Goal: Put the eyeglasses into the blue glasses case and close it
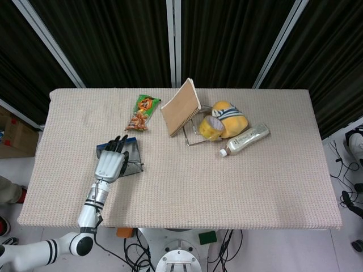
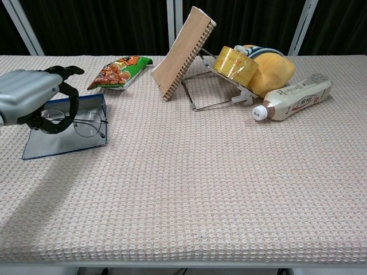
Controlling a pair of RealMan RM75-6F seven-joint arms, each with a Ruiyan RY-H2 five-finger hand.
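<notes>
The open blue glasses case (image 2: 63,143) (image 1: 136,148) lies flat near the table's left front. My left hand (image 2: 35,98) (image 1: 112,162) hovers over it and grips the thin wire-framed eyeglasses (image 2: 86,126) (image 1: 134,166), which hang from its curled fingers above the case's tray. One lens sticks out to the right of the hand; the other is half hidden behind the fingers. My right hand shows in neither view.
A snack bag (image 2: 119,71) lies behind the case. Further right are a tilted spiral-bound notebook (image 2: 182,52) on a wire stand, a yellow tape roll (image 2: 234,64), a yellow plush toy (image 2: 274,70) and a lying bottle (image 2: 293,101).
</notes>
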